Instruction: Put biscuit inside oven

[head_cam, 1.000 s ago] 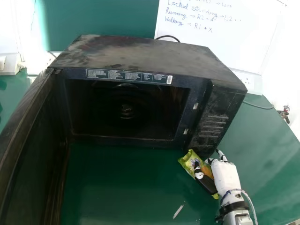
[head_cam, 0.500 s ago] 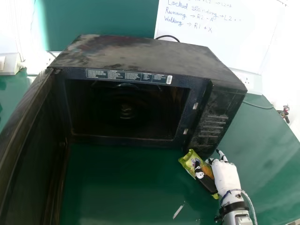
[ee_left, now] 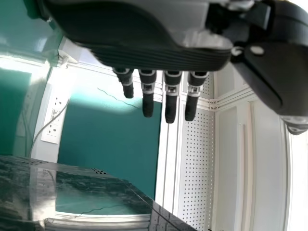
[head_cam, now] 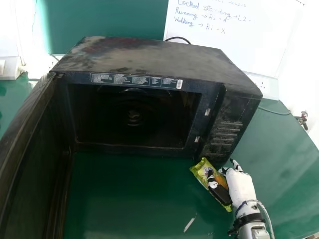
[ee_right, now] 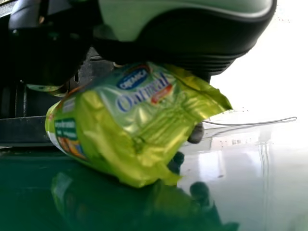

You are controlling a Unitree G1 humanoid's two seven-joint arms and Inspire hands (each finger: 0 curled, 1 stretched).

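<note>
The right hand pinches the biscuit packet between thumb and fingers before the oven's near right corner, presumably for guiding inward, the door standing open at left for access, the left hand's fingers straight.

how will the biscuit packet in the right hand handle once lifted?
Probably slippery: the packet has a glossy wrapper. Its creases and loose end suggest it will flex rather than stay stiff. The biscuits might crack if the right hand squeezes hard.

The biscuit packet lies before the oven's right end.
</note>
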